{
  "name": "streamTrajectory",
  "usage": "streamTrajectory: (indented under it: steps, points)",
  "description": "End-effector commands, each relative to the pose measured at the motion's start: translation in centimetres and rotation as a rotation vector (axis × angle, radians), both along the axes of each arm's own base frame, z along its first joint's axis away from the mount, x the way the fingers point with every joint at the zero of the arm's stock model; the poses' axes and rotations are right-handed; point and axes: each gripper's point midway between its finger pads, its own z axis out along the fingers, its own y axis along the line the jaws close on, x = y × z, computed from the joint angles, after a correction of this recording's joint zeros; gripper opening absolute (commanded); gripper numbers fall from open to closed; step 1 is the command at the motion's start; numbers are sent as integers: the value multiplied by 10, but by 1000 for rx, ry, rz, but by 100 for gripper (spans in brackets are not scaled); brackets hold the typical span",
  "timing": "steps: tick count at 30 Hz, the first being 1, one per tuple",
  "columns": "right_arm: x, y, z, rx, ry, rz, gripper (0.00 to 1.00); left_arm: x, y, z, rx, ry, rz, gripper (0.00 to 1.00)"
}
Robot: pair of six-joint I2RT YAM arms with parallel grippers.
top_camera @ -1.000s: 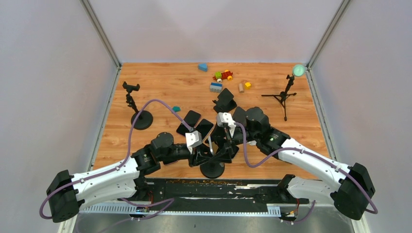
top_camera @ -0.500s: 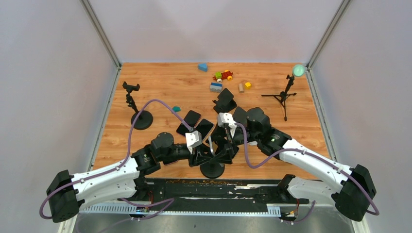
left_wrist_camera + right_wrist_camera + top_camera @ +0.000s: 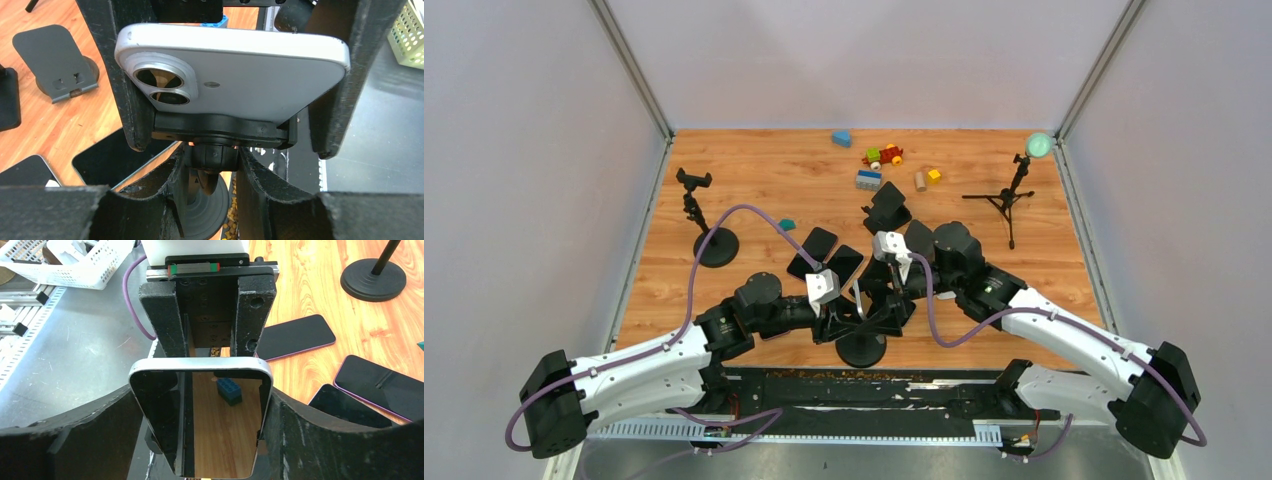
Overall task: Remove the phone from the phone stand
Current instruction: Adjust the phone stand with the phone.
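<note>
A white phone (image 3: 250,75) sits in the black clamp of the phone stand (image 3: 220,130), whose round base (image 3: 861,350) rests near the table's front edge. My left gripper (image 3: 212,160) is shut on the stand's ball joint just under the clamp. My right gripper (image 3: 200,400) reaches in from the far side. Its fingers (image 3: 127,100) press both long edges of the phone (image 3: 220,420), whose dark screen faces the right wrist camera. In the top view the two grippers, left (image 3: 849,325) and right (image 3: 886,300), meet over the base.
Dark phones (image 3: 814,250) (image 3: 844,262) lie flat just behind the grippers. A small desk stand (image 3: 887,208), a tall round-based stand (image 3: 704,235), a tripod (image 3: 1009,200), toy bricks (image 3: 879,160) and a teal block (image 3: 786,225) sit farther back.
The right arm has shifted very slightly to the right. The left arm, the stand and the phone look unmoved.
</note>
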Motion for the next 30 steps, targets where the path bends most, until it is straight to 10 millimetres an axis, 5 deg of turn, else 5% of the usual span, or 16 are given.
streamTrajectory:
  steps: [1, 4, 6, 7, 19, 30]
  points:
    - [-9, -1, 23, 53, -46, 47, 76, 10, -3, 28, -85, -69, 34, 0]
    - [-16, -2, 23, 58, -42, 92, 45, 12, -3, 27, -84, -64, 41, 0]
    - [-18, -2, 22, 62, -46, 109, 5, 16, -3, 25, -82, -54, 67, 0]
    - [-18, -2, 22, 64, -48, 109, 1, 19, -2, 26, -86, -51, 90, 0]
    - [-39, -6, 33, 112, -122, 98, 0, 58, 8, 18, -57, 7, 325, 0]
    - [-73, -4, 18, 99, -69, 114, 0, 67, 13, 20, -73, 24, 350, 0]
